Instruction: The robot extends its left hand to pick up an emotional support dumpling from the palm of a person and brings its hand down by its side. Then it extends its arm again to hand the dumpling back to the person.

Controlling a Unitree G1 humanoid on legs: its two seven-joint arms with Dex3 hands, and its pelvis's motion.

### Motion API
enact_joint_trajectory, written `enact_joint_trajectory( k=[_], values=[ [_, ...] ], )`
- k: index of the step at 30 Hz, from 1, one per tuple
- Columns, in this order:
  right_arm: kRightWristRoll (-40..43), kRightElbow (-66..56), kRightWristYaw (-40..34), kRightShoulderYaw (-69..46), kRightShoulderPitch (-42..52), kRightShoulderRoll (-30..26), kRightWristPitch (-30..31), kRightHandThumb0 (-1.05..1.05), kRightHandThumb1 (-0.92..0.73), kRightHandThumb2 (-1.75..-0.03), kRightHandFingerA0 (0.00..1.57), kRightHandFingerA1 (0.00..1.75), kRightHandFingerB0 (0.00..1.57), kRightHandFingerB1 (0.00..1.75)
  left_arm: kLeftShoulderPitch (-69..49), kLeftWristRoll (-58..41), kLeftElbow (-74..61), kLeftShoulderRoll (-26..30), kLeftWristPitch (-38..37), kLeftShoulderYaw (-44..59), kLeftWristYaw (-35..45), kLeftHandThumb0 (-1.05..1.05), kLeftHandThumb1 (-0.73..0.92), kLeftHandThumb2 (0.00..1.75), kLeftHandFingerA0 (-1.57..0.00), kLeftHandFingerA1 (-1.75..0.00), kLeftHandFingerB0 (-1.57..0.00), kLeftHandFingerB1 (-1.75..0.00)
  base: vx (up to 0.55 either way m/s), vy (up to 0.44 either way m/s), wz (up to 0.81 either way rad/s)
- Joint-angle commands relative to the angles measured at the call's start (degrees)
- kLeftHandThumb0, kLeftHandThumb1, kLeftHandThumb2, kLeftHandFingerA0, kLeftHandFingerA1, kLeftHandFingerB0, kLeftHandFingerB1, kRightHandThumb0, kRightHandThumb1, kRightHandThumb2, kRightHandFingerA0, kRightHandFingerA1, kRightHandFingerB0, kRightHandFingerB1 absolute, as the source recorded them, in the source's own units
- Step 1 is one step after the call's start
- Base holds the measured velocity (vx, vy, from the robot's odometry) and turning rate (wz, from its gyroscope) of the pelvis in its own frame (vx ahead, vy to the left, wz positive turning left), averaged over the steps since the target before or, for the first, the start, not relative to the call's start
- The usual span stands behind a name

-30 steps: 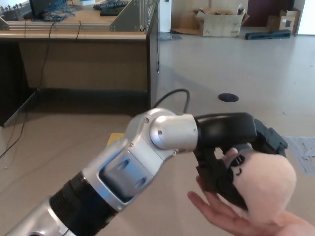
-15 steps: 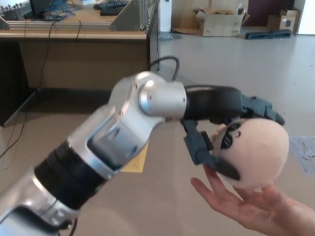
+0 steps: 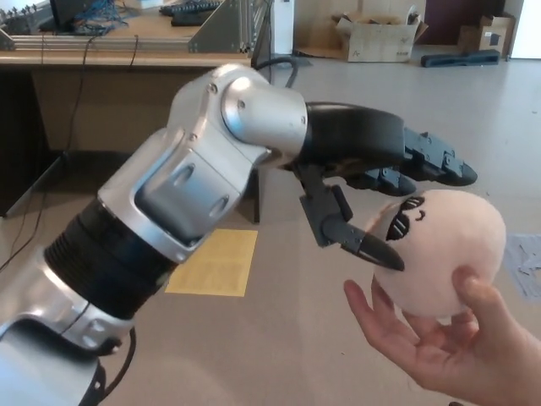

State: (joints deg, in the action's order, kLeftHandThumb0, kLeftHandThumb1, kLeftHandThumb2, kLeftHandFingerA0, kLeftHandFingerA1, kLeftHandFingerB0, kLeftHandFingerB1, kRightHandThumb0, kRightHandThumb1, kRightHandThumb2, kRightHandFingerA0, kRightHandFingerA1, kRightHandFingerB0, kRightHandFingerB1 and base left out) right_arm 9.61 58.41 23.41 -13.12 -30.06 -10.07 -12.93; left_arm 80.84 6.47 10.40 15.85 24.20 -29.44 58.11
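Since half a second ago the silver-and-black left arm [image 3: 186, 194] has lifted toward 12 o'clock, and its black three-fingered left robot hand [image 3: 372, 190] has let go of the dumpling: the thumb that pressed the plush face now points down with its tip just at the plush's 9 o'clock edge, and the two upper fingers [image 3: 435, 161] stretch out above it, spread apart and holding nothing. One person's hand [image 3: 439, 338] has risen too and now cups the toy, a thumb curling over its 5 o'clock side.

One round, pale pink plush dumpling with a black stitched face [image 3: 439, 249] rests in that palm, at 4 o'clock of the picture. The right robot hand is not in view.

At 10 o'clock stands one wooden surface [image 3: 127, 59] carrying an aluminium frame [image 3: 228, 25] and cables; its dark underside lies behind the arm. One yellow flat sheet [image 3: 215, 262] lies on the beige floor [image 3: 355, 93] at 7 o'clock, partly hidden by the forearm. At 1 o'clock sits one open cardboard box [image 3: 376, 38], with a smaller box [image 3: 494, 34] further right. One black round floor plate is hidden now behind the robot hand's knuckles.

Open floor runs from the surface's edge to the right border, unobstructed above the fingers.
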Motion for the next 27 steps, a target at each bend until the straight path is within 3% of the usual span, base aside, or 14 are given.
enact_joint_trajectory(
  k=[1,10,19,20,22,24,27],
  values=[
    [0.2,0.3,0.6,-0.1,-0.7,-0.8,-1.2,-0.51,-0.60,-0.59,0.68,0.43,0.34,0.32,3.0,-0.8,1.6,0.6,0.4,1.5,3.9,-0.80,0.45,0.86,0.00,0.00,0.00,0.00,0.00,0.000,0.00],
    [0.4,1.1,-0.6,-0.4,-1.7,-0.5,0.0,-0.54,-0.56,-0.58,0.73,0.43,0.38,0.33,3.4,-0.9,1.8,0.7,0.7,2.2,5.7,-0.80,0.45,0.86,0.00,-0.01,0.00,0.00,0.00,0.000,0.00],
    [0.0,0.0,-1.4,-0.1,-1.9,-0.3,-0.1,-0.55,-0.56,-0.57,0.73,0.43,0.37,0.33,13.5,-5.2,5.8,4.9,4.7,13.4,6.8,-0.77,0.43,0.84,0.00,0.00,0.00,-0.07,0.00,0.000,0.00],
    [0.5,-0.1,-1.1,-0.4,-2.0,-0.3,0.4,-0.54,-0.55,-0.57,0.72,0.44,0.36,0.32,16.5,-4.2,6.8,8.4,0.6,16.0,5.4,-0.83,0.47,0.89,-0.06,-0.14,0.00,0.00,0.00,0.000,0.00],
    [0.8,-0.3,-1.0,-0.6,-1.8,-0.4,0.8,-0.54,-0.55,-0.57,0.72,0.44,0.36,0.33,18.9,-5.2,9.5,12.3,-1.4,19.7,5.8,-0.83,0.46,0.87,0.00,-0.05,0.00,0.00,0.00,0.000,0.00],
    [0.8,-0.3,-0.9,-0.6,-1.7,-0.4,0.9,-0.54,-0.55,-0.57,0.72,0.44,0.36,0.33,19.6,-5.8,10.8,13.4,-1.8,20.9,6.4,-0.83,0.46,0.87,0.00,-0.05,0.00,0.00,0.00,0.000,0.00],
    [0.8,-0.4,-0.4,-0.7,-0.3,-0.6,1.5,-0.52,-0.55,-0.57,0.71,0.44,0.36,0.32,15.4,-9.0,9.4,19.3,0.6,27.2,7.2,-0.81,0.45,0.86,0.00,-0.08,0.00,-0.05,0.00,0.000,0.00]
  ],
)
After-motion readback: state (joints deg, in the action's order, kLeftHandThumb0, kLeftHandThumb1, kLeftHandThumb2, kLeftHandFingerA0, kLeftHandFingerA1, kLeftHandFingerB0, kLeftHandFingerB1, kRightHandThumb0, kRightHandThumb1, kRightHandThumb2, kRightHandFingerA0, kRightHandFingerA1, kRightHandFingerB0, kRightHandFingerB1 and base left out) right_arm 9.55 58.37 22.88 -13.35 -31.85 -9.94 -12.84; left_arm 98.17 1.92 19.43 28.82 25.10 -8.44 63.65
